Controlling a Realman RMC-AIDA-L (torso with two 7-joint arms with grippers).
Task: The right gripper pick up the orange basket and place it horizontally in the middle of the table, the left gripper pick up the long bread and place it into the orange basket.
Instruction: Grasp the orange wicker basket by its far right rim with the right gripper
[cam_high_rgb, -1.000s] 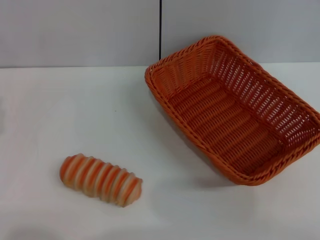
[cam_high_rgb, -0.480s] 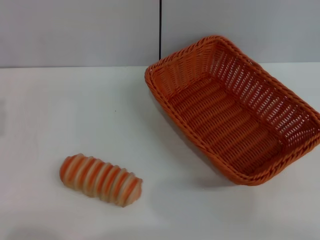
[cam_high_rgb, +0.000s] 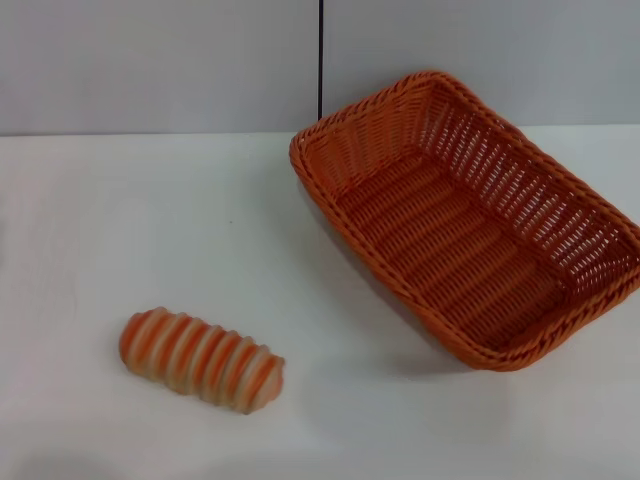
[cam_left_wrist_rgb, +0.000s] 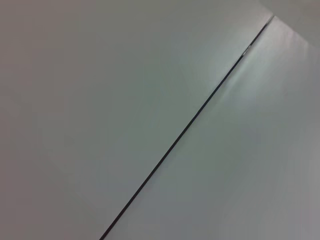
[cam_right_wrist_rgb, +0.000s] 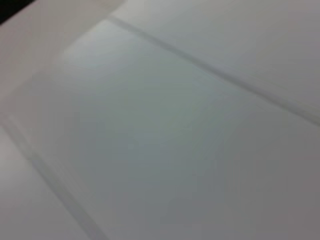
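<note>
An orange wicker basket (cam_high_rgb: 470, 225) sits skewed at the white surface's (cam_high_rgb: 150, 220) right rear, striped long bread (cam_high_rgb: 202, 359) near-left; neither end effector is visible, so the right should grip the braided rim squarely.

Neither the left gripper nor the right gripper appeared in any view; no arm was visible.

A pale grey panelled wall (cam_high_rgb: 160, 65) rises behind the white counter (cam_high_rgb: 120, 220), split by a thin dark vertical seam (cam_high_rgb: 321, 60). The left wrist view shows the same kind of seam (cam_left_wrist_rgb: 185, 130) crossing plain grey panels; the right wrist view shows blurred pale panels (cam_right_wrist_rgb: 165, 130) with faint joints.
</note>
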